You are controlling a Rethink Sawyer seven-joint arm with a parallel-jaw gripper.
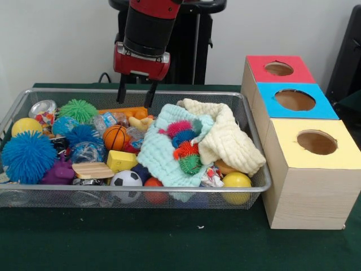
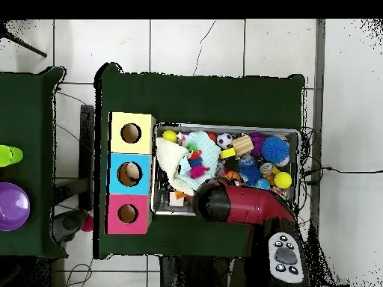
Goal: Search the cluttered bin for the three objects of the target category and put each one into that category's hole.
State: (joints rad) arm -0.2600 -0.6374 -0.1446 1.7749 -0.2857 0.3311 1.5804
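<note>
- Three boxes stand in a row right of the bin in the front view, touching one another: the yellow box [image 1: 312,169] nearest, the blue box [image 1: 293,101] behind it, the red box [image 1: 278,69] farthest, each with a round hole in its top.
- Along the bin's [image 1: 141,195] near wall lie a soccer ball [image 1: 126,180], a yellow ball [image 1: 237,180] and a big blue spiky ball [image 1: 27,156].
- Mid-bin, a mint cloth [image 1: 163,152] holds a cluster of small spiky balls [image 1: 185,148], red, teal, orange and green; a cream cloth [image 1: 228,138] is heaped just beside it, toward the boxes.
- Farther in sit a basketball [image 1: 114,137] and a green spiky ball [image 1: 78,110].
- At the far wall, the gripper [image 1: 136,95] hangs empty above the clutter, its two fingers spread apart, touching nothing.
</note>
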